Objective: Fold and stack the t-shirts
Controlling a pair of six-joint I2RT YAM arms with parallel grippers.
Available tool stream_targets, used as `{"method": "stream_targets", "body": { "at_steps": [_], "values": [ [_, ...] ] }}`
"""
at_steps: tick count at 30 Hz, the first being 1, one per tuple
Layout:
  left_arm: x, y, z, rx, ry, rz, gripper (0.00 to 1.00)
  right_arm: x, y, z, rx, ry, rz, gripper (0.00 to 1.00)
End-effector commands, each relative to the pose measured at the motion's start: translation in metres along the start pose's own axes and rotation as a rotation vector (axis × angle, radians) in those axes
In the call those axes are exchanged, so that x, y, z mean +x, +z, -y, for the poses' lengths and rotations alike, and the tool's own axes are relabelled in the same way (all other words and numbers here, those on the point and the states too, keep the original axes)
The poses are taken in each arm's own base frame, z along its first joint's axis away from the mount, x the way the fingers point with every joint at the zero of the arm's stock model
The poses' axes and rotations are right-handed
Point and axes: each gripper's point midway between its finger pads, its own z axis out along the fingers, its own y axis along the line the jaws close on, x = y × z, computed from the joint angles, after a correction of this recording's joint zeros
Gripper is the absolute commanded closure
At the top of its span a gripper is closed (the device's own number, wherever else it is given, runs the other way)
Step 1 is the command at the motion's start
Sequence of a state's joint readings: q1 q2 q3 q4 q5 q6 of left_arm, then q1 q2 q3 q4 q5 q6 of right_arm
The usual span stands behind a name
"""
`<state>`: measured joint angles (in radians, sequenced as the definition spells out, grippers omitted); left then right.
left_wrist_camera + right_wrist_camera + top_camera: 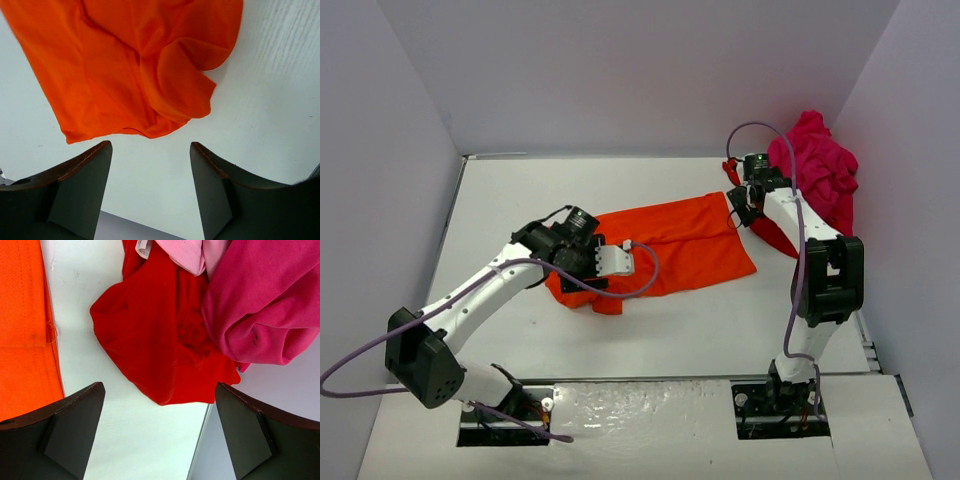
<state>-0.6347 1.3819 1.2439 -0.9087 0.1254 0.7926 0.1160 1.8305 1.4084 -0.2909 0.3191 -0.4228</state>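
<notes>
The orange-red t-shirt (670, 243) lies spread on the table's middle, its left end bunched. My left gripper (570, 262) hovers over that left end, open and empty. In the left wrist view the gripper (150, 146) sits over bare table just off the orange-red shirt's (125, 65) folded edge. The red t-shirt (775, 236) and the magenta-pink t-shirt (817, 167) are heaped at the back right. My right gripper (744, 206) is open and empty between the orange-red shirt and the heap. In the right wrist view the gripper (159, 386) is just short of the red shirt (155, 340), with the magenta-pink one (260, 305) on its right.
White table (520, 190) boxed in by grey walls on the left, back and right. The heap leans on the right wall (890, 150). The table's right edge (200, 440) shows close to my right gripper. A white label (142, 247) sticks out of the heap.
</notes>
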Motion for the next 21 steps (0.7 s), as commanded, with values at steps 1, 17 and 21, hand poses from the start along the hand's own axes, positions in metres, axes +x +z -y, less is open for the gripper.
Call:
{"method": "stream_targets", "body": {
  "at_steps": [1, 17, 21],
  "values": [
    [-0.012, 0.010, 0.013, 0.017, 0.059, -0.015, 0.40, -0.010, -0.010, 0.015, 0.073, 0.014, 0.034, 0.10],
    [-0.058, 0.074, 0.070, 0.017, 0.278, -0.054, 0.40, 0.006, -0.002, 0.019, 0.095, 0.016, 0.002, 0.10],
    [-0.051, 0.082, 0.072, 0.011, 0.290, -0.076, 0.40, 0.006, 0.000, 0.017, 0.089, 0.017, 0.000, 0.10]
  ]
}}
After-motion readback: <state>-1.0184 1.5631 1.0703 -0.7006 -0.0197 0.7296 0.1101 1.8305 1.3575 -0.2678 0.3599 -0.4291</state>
